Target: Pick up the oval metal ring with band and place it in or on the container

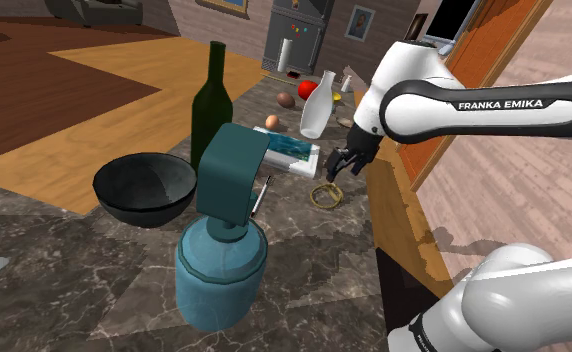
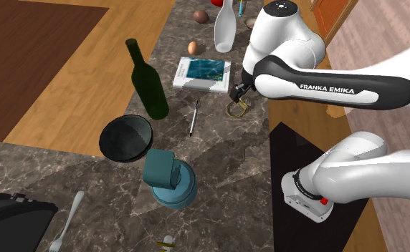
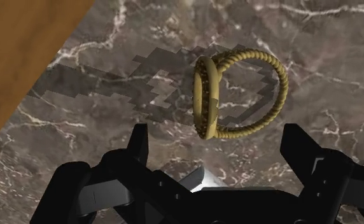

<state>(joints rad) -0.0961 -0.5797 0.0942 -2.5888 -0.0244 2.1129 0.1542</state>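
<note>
The ring (image 3: 200, 102), likely light, stiff and slippery, should be clasped across its oval; the gripper (image 3: 219, 139) is opened wide, empty.

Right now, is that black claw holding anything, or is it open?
Black two-finger gripper: open, holding nothing; the gold-coloured oval ring sits on the marble counter beneath it, not gripped.

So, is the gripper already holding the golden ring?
No, the gripper has its fingers apart, and the ring lies untouched on the marble counter ahead of them.
</note>
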